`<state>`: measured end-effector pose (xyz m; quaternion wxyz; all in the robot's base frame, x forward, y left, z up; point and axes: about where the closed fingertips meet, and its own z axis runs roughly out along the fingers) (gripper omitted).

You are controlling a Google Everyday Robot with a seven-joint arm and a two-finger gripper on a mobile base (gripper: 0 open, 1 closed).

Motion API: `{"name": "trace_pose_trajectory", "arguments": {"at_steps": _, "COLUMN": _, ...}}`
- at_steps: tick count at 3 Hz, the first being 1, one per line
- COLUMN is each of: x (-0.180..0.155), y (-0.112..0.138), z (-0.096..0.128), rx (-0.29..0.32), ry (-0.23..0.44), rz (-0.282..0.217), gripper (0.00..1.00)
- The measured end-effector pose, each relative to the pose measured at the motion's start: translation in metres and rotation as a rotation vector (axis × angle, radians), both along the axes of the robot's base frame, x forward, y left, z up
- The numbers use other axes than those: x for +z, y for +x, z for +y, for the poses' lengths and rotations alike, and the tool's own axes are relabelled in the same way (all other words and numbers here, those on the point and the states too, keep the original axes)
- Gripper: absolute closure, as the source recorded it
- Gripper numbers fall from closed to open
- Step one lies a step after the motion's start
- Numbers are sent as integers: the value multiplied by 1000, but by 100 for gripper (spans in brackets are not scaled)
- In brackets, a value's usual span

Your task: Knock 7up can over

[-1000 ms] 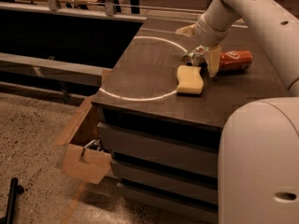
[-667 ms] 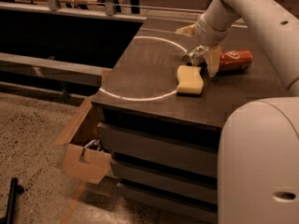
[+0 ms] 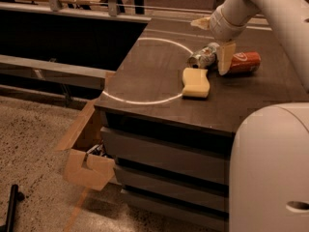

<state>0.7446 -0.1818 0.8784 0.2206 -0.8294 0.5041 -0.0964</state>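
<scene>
The 7up can [image 3: 203, 57], pale green and white with a silver top, lies tipped on its side on the dark table [image 3: 154, 76]. Its top points left, at the right edge of the white circle marking. My gripper [image 3: 223, 57] hangs from the white arm right next to the can, on its right side, between it and the orange-red soda can [image 3: 244, 62], which also lies on its side. The gripper holds nothing that I can see.
A yellow sponge [image 3: 195, 82] lies just in front of the 7up can. The table's front edge drops to grey drawers [image 3: 164, 153]. An open cardboard box [image 3: 87, 163] stands on the floor at the left. My white body [image 3: 270, 173] fills the lower right.
The 7up can lies tipped over toward the left much as before. The gripper has stayed next to it with little movement. The sponge and orange-red can have not moved.
</scene>
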Motion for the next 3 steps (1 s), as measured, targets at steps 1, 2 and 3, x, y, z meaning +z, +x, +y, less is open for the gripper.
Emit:
{"name": "trace_pose_trajectory", "arguments": {"at_steps": 1, "x": 30, "y": 0, "z": -27, "rx": -159, "ry": 83, "rz": -34, "gripper": 0}}
{"name": "trace_pose_trajectory", "arguments": {"at_steps": 2, "x": 52, "y": -2, "z": -69, "rx": -373, "ry": 205, "rz": -44, "gripper": 0}}
{"name": "trace_pose_trajectory", "arguments": {"at_steps": 3, "x": 51, "y": 0, "z": -68, "rx": -439, "ry": 243, "rz": -20, "gripper": 0}}
